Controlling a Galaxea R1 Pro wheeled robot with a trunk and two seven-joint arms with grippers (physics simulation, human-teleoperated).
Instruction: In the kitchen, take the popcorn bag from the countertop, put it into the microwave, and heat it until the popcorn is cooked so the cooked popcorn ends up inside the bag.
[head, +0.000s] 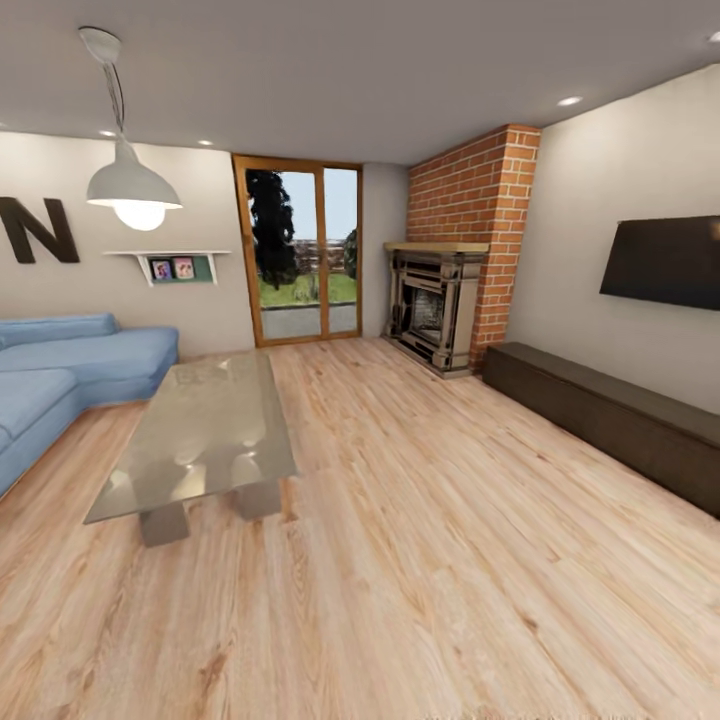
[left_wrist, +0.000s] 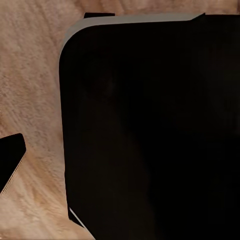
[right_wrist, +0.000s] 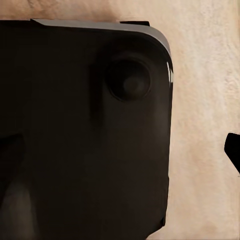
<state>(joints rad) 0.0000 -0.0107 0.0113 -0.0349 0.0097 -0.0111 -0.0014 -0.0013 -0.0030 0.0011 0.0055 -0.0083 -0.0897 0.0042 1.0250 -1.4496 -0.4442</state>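
- Clearly, the head view faces a living room: glass table (head: 205, 430), blue sofa (head: 60, 370), fireplace (head: 432, 305); the popcorn bag and microwave sit elsewhere, presumably in the kitchen.
- Left wrist view: dark robot body (left_wrist: 150, 130) above wood floor (left_wrist: 30, 75), arm likely tucked for driving.
- Right wrist view: likewise; I cannot tell either pincer's state.

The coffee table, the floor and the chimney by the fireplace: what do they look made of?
Coffee table: apparently glass, its top glossy and reflecting, on pale blocky legs. Floor: light wood planks with visible grain and knots. Chimney: red brick with pale mortar lines.
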